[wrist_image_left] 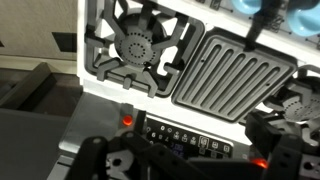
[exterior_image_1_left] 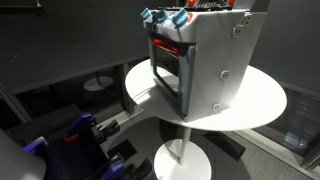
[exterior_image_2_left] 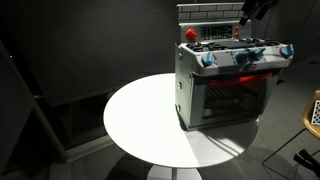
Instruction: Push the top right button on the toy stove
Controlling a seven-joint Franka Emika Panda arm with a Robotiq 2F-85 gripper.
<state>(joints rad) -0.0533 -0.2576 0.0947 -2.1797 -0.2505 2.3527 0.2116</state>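
Note:
The light-grey toy stove (exterior_image_1_left: 205, 60) (exterior_image_2_left: 225, 85) stands on a white round table, with its black-framed door and its blue knobs (exterior_image_2_left: 245, 56) at the front. My gripper (exterior_image_2_left: 250, 12) (exterior_image_1_left: 208, 5) hovers above the stove's back panel. In the wrist view the stove top fills the frame, with a burner (wrist_image_left: 135, 45), a ribbed griddle (wrist_image_left: 235, 75) and a black control strip (wrist_image_left: 185, 135). A red button sits at each end of the strip (wrist_image_left: 127, 120) (wrist_image_left: 262, 162). My gripper's dark fingers (wrist_image_left: 190, 152) stand apart over this strip, open and empty.
The white round table (exterior_image_1_left: 262, 95) (exterior_image_2_left: 140, 115) carries only the stove, near one edge. Dark and purple equipment (exterior_image_1_left: 75, 130) sits low beside the table. A yellowish chair (exterior_image_2_left: 312, 110) is at the frame edge. The room around is dark.

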